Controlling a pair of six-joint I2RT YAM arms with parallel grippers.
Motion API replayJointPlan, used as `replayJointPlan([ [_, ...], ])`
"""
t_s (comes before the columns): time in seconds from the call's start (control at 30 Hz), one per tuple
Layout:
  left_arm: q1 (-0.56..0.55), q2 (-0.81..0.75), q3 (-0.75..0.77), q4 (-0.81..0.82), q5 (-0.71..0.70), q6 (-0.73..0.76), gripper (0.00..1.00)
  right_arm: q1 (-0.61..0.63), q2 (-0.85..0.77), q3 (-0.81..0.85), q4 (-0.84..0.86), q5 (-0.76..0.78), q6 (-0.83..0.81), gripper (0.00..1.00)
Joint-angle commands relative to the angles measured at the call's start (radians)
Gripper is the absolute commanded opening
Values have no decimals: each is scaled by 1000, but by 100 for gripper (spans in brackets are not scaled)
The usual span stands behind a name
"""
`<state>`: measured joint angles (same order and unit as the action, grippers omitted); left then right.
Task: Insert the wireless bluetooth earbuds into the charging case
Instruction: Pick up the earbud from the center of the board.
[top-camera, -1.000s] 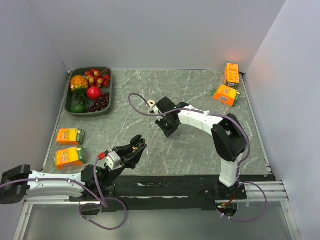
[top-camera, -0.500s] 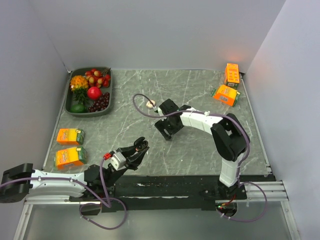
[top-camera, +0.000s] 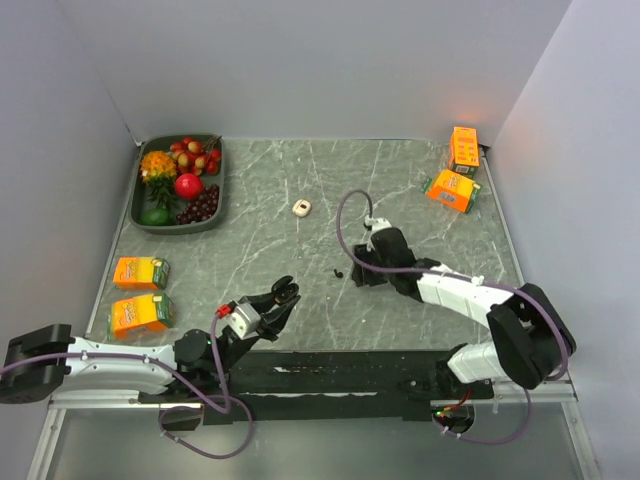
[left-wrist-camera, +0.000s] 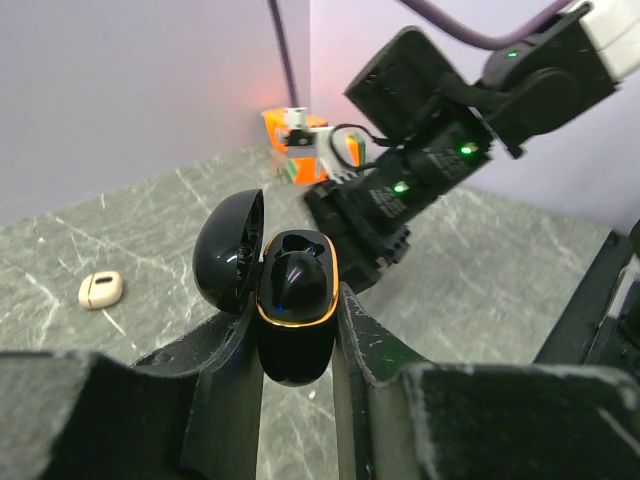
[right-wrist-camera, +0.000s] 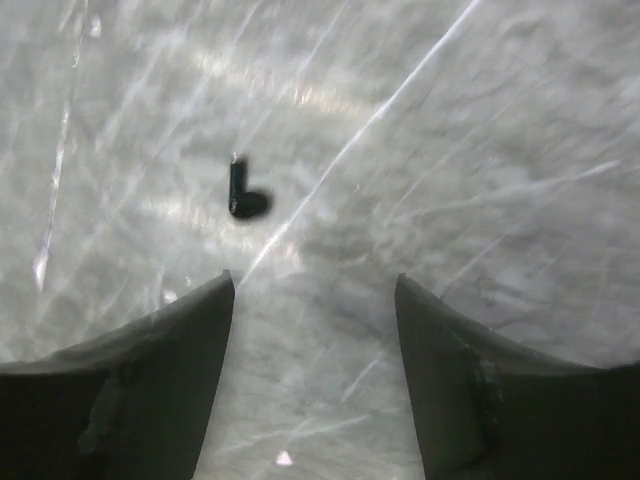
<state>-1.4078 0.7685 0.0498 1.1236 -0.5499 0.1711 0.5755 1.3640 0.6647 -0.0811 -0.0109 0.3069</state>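
My left gripper (top-camera: 285, 294) (left-wrist-camera: 298, 330) is shut on the black charging case (left-wrist-camera: 296, 318) (top-camera: 284, 293), high above the table near its front edge. The case's lid (left-wrist-camera: 228, 264) stands open to the left, and a gold rim rings the mouth. A glossy black shape fills the mouth; I cannot tell whether it is an earbud. One tiny black earbud (right-wrist-camera: 243, 196) (top-camera: 337, 271) lies loose on the marble. My right gripper (top-camera: 356, 271) (right-wrist-camera: 315, 292) hangs open low over the table just right of this earbud, touching nothing.
A small cream oval piece (top-camera: 301, 208) (left-wrist-camera: 101, 289) lies mid-table. A grey tray (top-camera: 222, 185) of fruit sits at the back left. Orange cartons are at the left edge (top-camera: 140, 272) (top-camera: 138, 314) and the back right (top-camera: 463, 148) (top-camera: 451, 189).
The right arm has folded back toward its base and its gripper has opened. An earbud now lies on the table beside it. The left gripper, still holding the case, sank slightly.
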Motion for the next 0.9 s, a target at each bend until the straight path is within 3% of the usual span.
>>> replayJointPlan([
  [0.0, -5, 28, -19, 16, -30, -24, 1, 20, -52, -94, 218, -43, 129, 4],
  [0.03, -5, 31, -18, 16, -30, -27, 1, 24, -36, -108, 233, -52, 129, 0],
  [0.33, -5, 64, 8, -21, -33, -39, 1, 76, 125, -82, 397, -132, 156, 0],
  [0.6, -5, 64, 8, -24, -56, -30, 1, 76, 208, -19, 362, -146, 158, 0],
  [0.87, -6, 71, 22, -50, -65, -27, 1, -15, 273, 22, 337, -126, 146, 0],
])
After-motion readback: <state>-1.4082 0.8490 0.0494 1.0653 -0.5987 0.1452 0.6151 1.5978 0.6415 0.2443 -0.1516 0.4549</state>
